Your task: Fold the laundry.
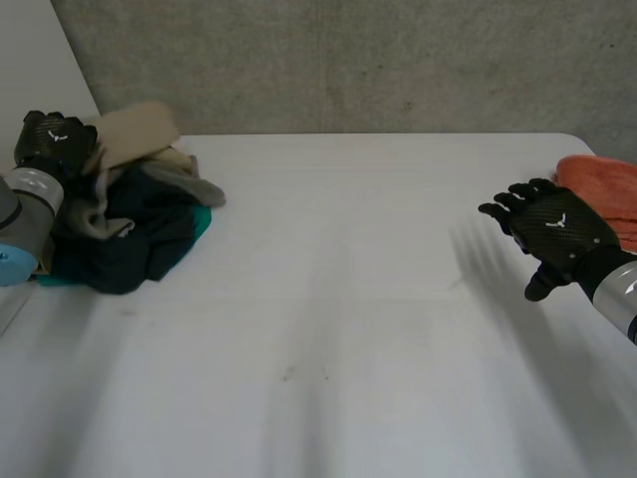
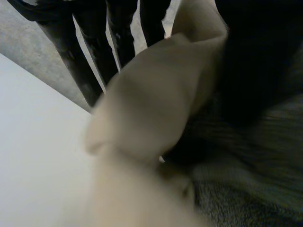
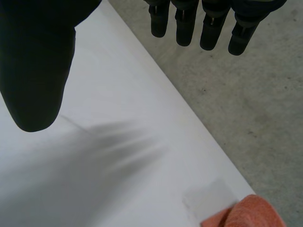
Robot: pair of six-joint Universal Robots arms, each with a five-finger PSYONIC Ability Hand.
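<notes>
Beige cloth (image 2: 151,118) against left robot hand (image 1: 52,139), grip unclear

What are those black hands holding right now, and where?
The right hand is open and holds nothing. The left hand is at the beige cloth atop the laundry pile; whether it grips it cannot be told.

1. Setting: a robotics laboratory or test cell.
2. Backdrop: a bare grey concrete wall (image 1: 378,60) rises directly behind the work surface.
3. Work surface: a plain white table (image 1: 348,299) carries the test material, a laundry pile (image 1: 129,219) and an orange cloth (image 1: 607,189).
4. Equipment: the left robot arm (image 1: 25,209) and right robot arm (image 1: 617,289) reach over the table from opposite sides.
</notes>
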